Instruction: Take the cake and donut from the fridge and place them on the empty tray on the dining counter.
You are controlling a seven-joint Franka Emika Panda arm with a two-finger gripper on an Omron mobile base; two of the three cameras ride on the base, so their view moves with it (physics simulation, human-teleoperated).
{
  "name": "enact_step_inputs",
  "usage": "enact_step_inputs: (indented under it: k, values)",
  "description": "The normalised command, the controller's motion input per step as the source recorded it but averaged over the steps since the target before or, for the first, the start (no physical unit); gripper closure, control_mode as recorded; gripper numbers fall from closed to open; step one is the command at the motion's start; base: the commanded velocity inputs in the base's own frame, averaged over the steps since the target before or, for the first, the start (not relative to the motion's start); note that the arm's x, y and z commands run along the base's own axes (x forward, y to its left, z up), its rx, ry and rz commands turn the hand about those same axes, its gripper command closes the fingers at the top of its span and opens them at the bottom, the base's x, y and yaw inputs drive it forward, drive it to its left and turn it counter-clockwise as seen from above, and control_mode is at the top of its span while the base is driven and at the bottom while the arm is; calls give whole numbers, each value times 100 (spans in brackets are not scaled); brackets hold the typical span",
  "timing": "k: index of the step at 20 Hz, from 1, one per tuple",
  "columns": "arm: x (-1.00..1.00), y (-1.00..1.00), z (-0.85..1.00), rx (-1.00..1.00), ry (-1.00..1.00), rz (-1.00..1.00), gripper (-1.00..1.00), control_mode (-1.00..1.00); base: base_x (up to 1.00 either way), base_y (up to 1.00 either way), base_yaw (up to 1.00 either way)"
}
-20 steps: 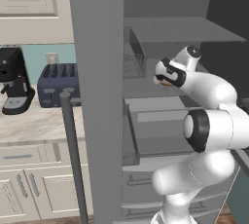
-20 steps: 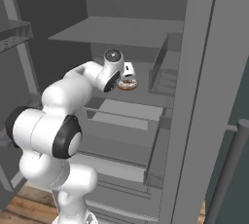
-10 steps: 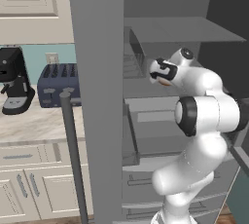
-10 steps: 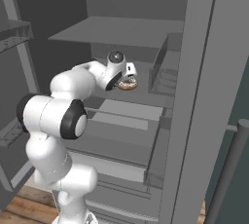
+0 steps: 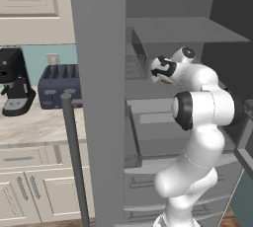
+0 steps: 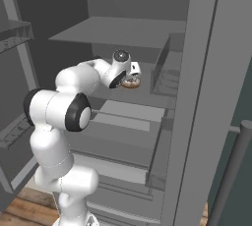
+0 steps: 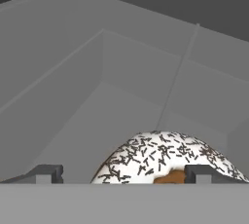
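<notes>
Inside the open fridge, the gripper stands with its jaws spread wide, one dark fingertip to one side of the donut and the other fingertip over the donut's far part; no contact between tip and icing can be made out. Seen from the hand, the donut lies directly ahead of and below the gripper, between the tips: a ring with white icing, dark sprinkles and a brown patch at its hole. From the right base camera, the donut rests on a grey shelf, just under the white hand and just beside a see-through bin on the side away from the arm. From the left base camera, the hand reaches into the same shelf level, past the grey fridge door and its long bar handle. Well to the left of the gripper, beyond the fridge door, on the wall counter stand a blue toaster and a black coffee machine.
</notes>
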Motion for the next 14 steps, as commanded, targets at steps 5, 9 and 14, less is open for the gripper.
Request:
enact_step_inputs:
  k: [5,9,14]
  values:
    - [0,0,-35,0,1,0,-100,-100,0,0,0]
    - [-2,0,-46,0,0,0,-100,-100,0,0,0]
    - [-5,0,-56,0,0,0,-100,-100,0,0,0]
